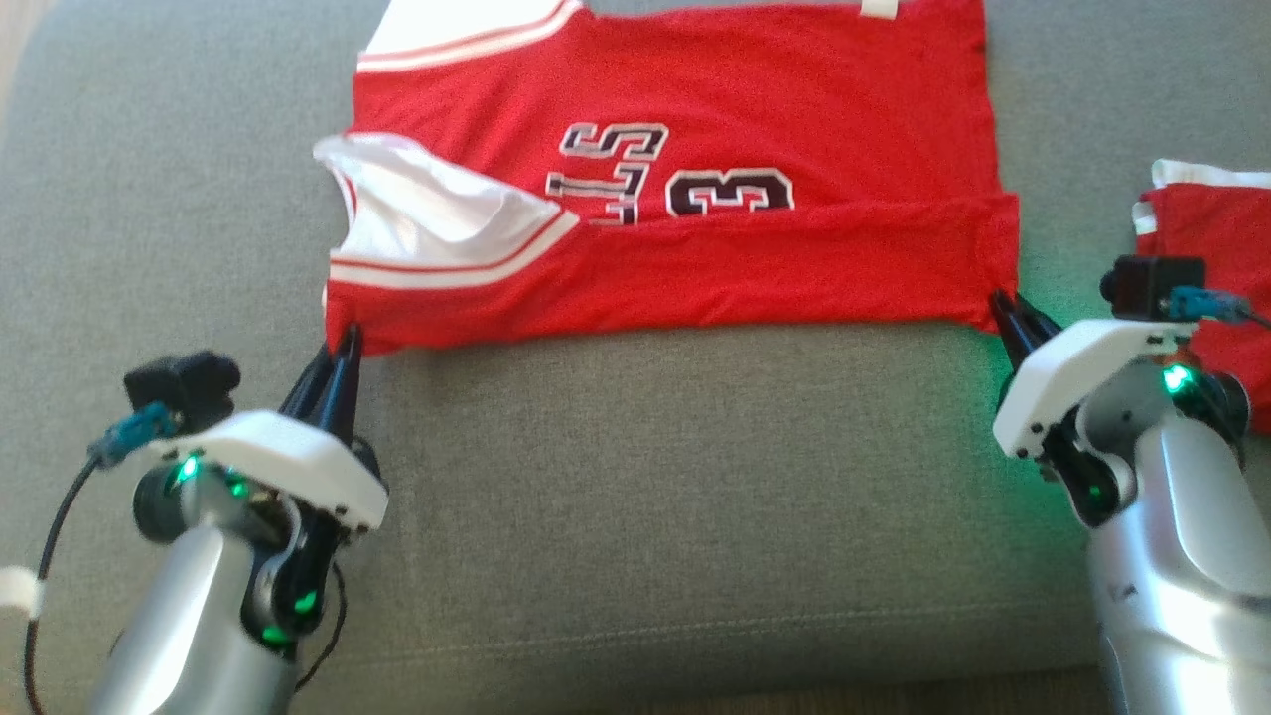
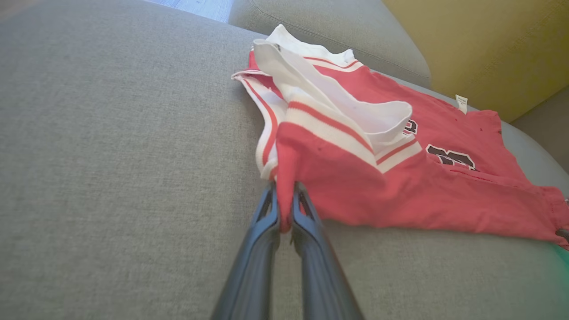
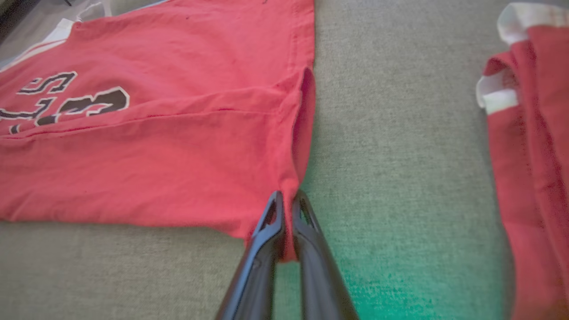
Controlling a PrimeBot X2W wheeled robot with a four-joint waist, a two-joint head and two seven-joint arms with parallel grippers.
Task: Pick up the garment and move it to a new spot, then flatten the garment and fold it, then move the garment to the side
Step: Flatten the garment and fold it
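While both tools grip its near edge, the garment (image 1: 755, 109) lies spread on the grey cushion (image 1: 645, 497), upper middle of the head view.

L tool (image 2: 284, 211): fingers together, tips clamped on red cloth at the near-left corner, just under the white-and-red striped armhole trim. White lining bulges up at that opening, a bit rumpled.

R tool (image 3: 286, 209): fingers together too, pinching the near-right corner at the side seam, where the hem stands slightly open.

Between the 2 corners the near edge runs approx. straight, resting on the cushion. A fold line runs side to side above it, cutting across the bottom of the black print w/ white outline; a "3" is readable, other letters only partly. Small white tag (image 1: 879, 8) at the far edge.

Further right, apart from the garment, a second red cloth (image 1: 1216, 228) w/ white trim lies bunched at the frame edge, partly behind the R wrist. Green glow on the cushion beside the R tool.
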